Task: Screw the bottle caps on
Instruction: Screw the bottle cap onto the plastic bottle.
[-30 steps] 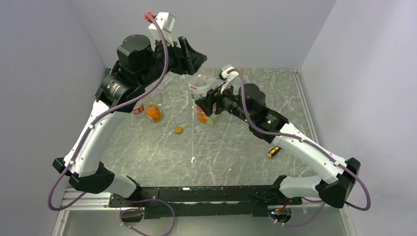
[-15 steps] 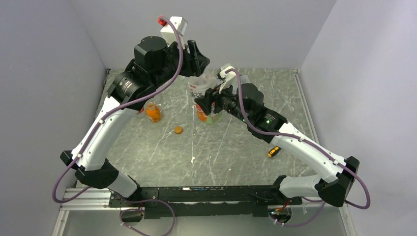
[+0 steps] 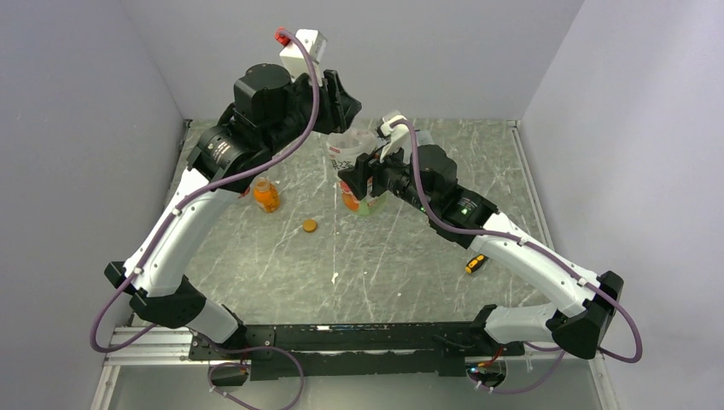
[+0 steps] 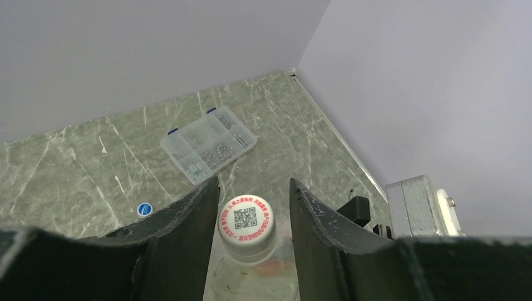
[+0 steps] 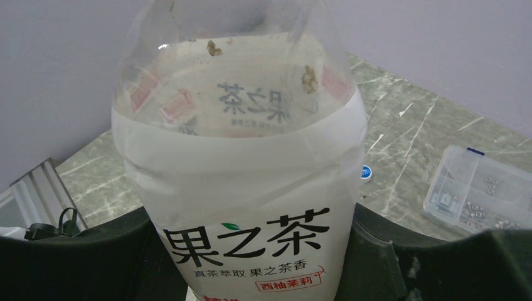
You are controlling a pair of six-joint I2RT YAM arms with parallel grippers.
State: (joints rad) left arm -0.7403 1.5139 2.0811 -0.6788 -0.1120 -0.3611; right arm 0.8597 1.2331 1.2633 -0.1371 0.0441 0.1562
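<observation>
The white-labelled bottle (image 5: 244, 188) with orange-green contents is held upright in the air above the table, and my right gripper (image 5: 254, 251) is shut on its body. A whitish cap (image 4: 246, 219) printed with red text and a code sits on its neck. My left gripper (image 4: 254, 188) reaches in nearly level and straddles that cap. Its left finger is close against the cap and a gap shows on the right, so it is open. From above, the left gripper (image 3: 341, 96) covers the bottle top (image 3: 346, 152). A squat orange bottle (image 3: 266, 196) and a loose orange cap (image 3: 309, 225) stand to the left. A blue cap (image 4: 145, 209) lies beyond.
A flat clear compartment box (image 4: 208, 143) lies at the back of the table near the right wall. A small yellow-and-black tool (image 3: 475, 263) lies beside the right forearm. Walls close off the back and both sides.
My left arm has moved slightly right and down over the bottle top, and its jaws have narrowed around the cap. The right gripper and the bottle have stayed put.
</observation>
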